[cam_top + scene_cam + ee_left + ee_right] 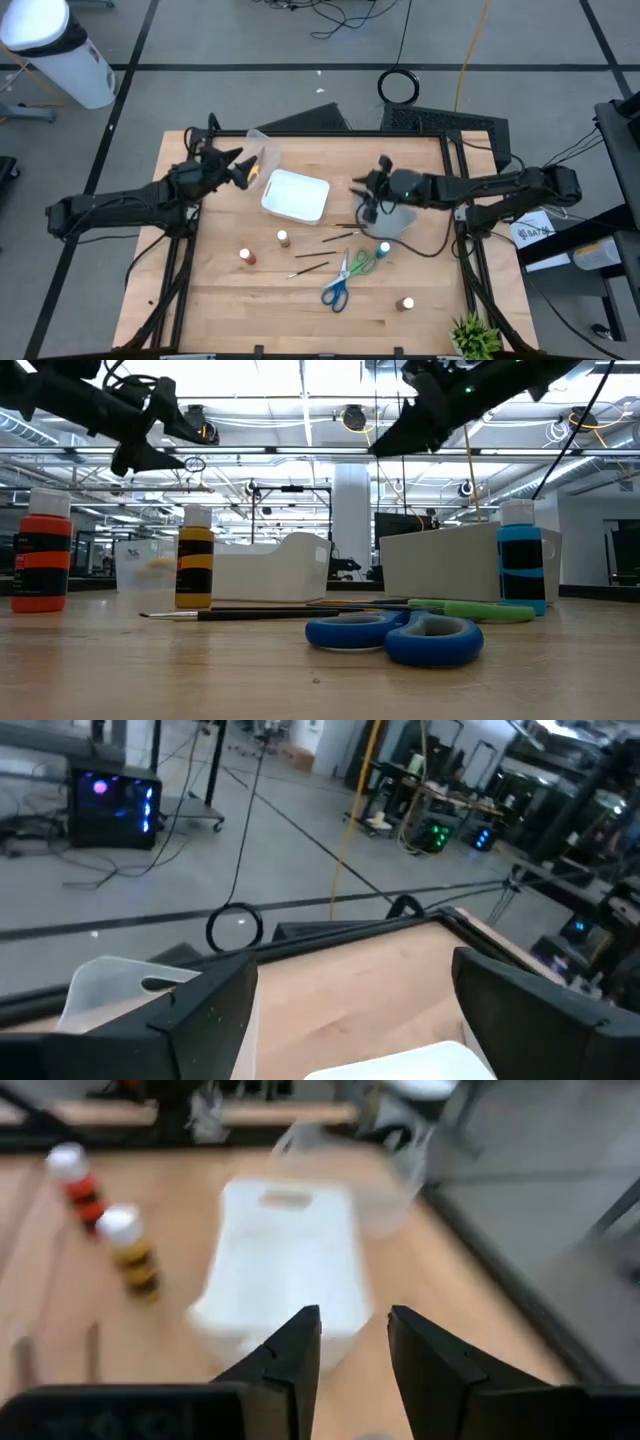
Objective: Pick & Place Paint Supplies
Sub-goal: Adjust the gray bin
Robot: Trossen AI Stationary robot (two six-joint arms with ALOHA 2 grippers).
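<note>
The right gripper (pixel 366 203) hangs with fingers narrowly apart and empty. Brushes (pixel 340 233) lie just below it on the table, long axes running across, scissors (pixel 345 278) beyond. The left gripper (pixel 243 170), fingers wide apart, hovers by the clear bin (pixel 262 150), farther off.

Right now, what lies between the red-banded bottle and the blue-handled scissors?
In the high view, between the red-banded bottle and the blue-handled scissors lies one thin paintbrush on bare wood.
</note>
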